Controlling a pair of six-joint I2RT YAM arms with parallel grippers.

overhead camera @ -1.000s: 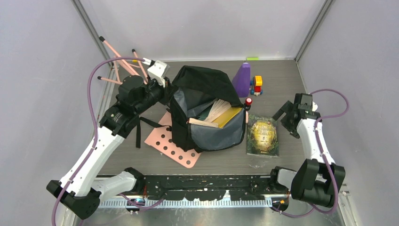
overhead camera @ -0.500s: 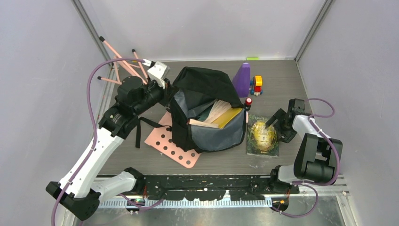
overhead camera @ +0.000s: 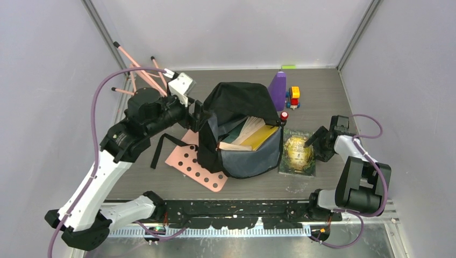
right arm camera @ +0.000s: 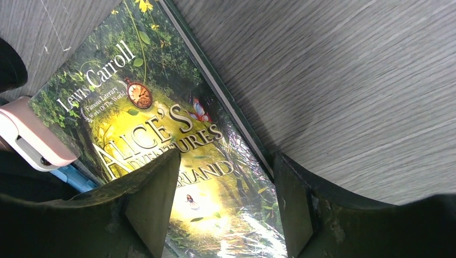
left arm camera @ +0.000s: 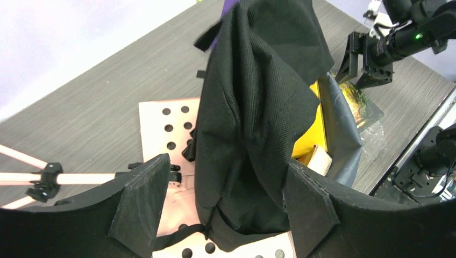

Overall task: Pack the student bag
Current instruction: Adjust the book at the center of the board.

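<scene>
Left jaws stand wide beside the student bag (overhead camera: 236, 99) (books (overhead camera: 251, 134) inside), right jaws wide over the Alice book (right arm camera: 161, 126).

Wore white shells over black joints on the left arm (overhead camera: 102, 174) and the right arm (overhead camera: 355, 149). Trailed looping purple cables (overhead camera: 95, 123) from wrists to bases. Carried a white camera box (overhead camera: 182, 84) at the left wrist. Ended in the left tool (left arm camera: 226, 199) and right tool (right arm camera: 223, 177), black, with thick wedge-shaped fingers (left arm camera: 142, 199).
</scene>
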